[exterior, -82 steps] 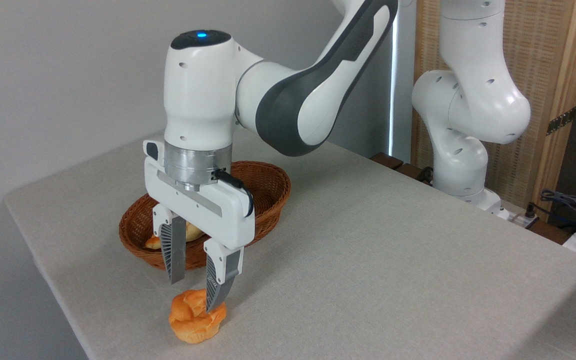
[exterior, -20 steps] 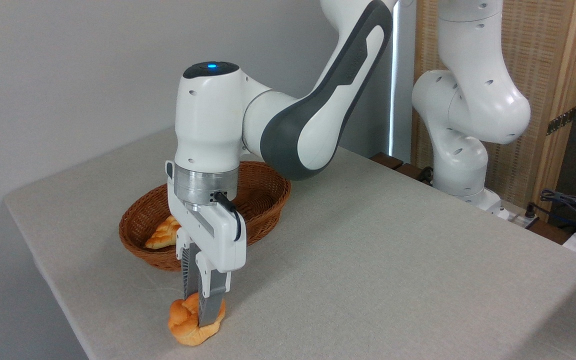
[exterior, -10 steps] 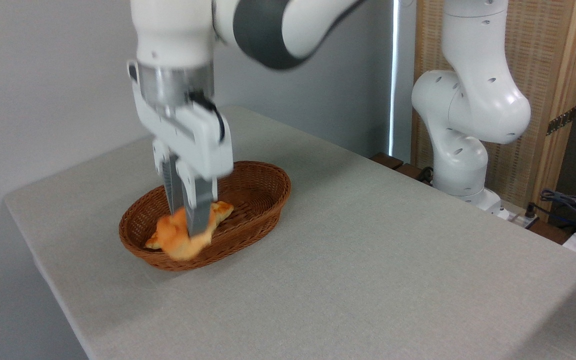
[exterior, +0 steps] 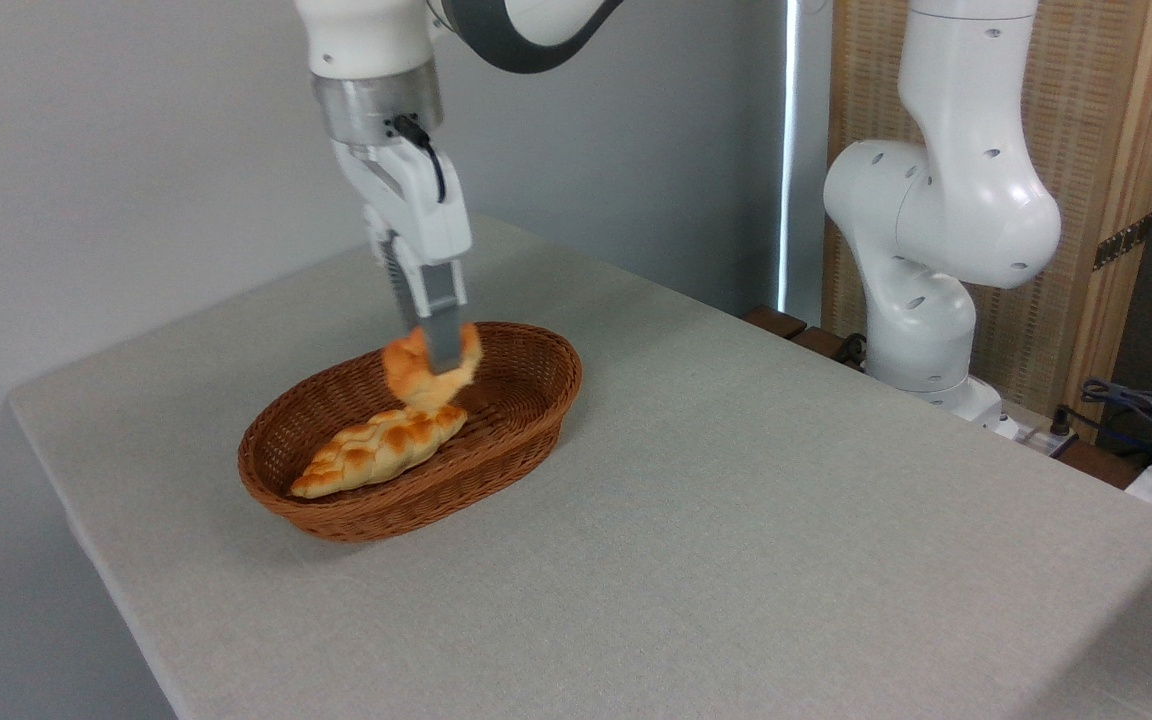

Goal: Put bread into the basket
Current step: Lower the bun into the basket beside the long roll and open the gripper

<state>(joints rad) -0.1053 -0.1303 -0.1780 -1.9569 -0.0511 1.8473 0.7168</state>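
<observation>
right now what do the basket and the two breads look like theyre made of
Basket: woven wicker, or a look-alike, brown and matte, its weave visible along the rim. Bun held in the pincer: glossy orange-golden crust; real or a model, I cannot tell. Braided loaf in the basket: pale golden with browned ridges and a slight sheen, likewise uncertain.

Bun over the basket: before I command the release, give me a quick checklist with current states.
1. Grip: gripper already opening on the bun: not ok.
2. Bun within the basket rim: ok, as this view shows it.
3. Bun clear of the braided loaf: cannot tell; they overlap in this view.
4. Free floor right of the loaf: ok.
5. Bun's height above the basket floor: cannot tell from one view.
</observation>
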